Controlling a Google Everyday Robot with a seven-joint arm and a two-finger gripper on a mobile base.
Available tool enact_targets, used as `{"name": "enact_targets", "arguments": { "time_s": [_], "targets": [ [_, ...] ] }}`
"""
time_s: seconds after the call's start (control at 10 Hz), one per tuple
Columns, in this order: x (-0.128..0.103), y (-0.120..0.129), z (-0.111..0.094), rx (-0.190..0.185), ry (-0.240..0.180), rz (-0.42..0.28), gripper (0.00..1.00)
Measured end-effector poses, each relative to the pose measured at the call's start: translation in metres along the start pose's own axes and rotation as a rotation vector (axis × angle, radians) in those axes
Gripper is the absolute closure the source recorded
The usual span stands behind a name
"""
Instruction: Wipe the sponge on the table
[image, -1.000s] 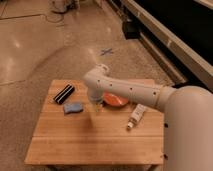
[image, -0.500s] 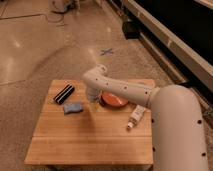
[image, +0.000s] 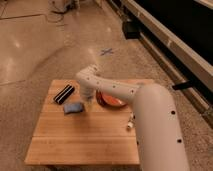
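Camera view | light-blue wavy sponge (image: 73, 107) on table (image: 85, 142) | tool (image: 89, 103) just beside | grip unclear

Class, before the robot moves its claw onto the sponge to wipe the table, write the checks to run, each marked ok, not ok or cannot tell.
1. Small light-blue sponge lies uncovered on the light bamboo-wood table: ok.
2. Claw hangs beside the sponge, between it and the round orange bowl: ok.
3. Claw touching the sponge: cannot tell.
4. Black striped rectangular bar lies off the sponge: ok.
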Motion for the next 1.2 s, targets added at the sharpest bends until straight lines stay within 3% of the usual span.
{"name": "enact_targets", "arguments": {
  "time_s": [0.7, 1.2],
  "targets": [
    [-0.026, -0.033, 0.02, -0.053, 0.001, -0.049, 0.38],
    [-0.03, -0.029, 0.025, -0.079, -0.007, -0.056, 0.87]
  ]
}}
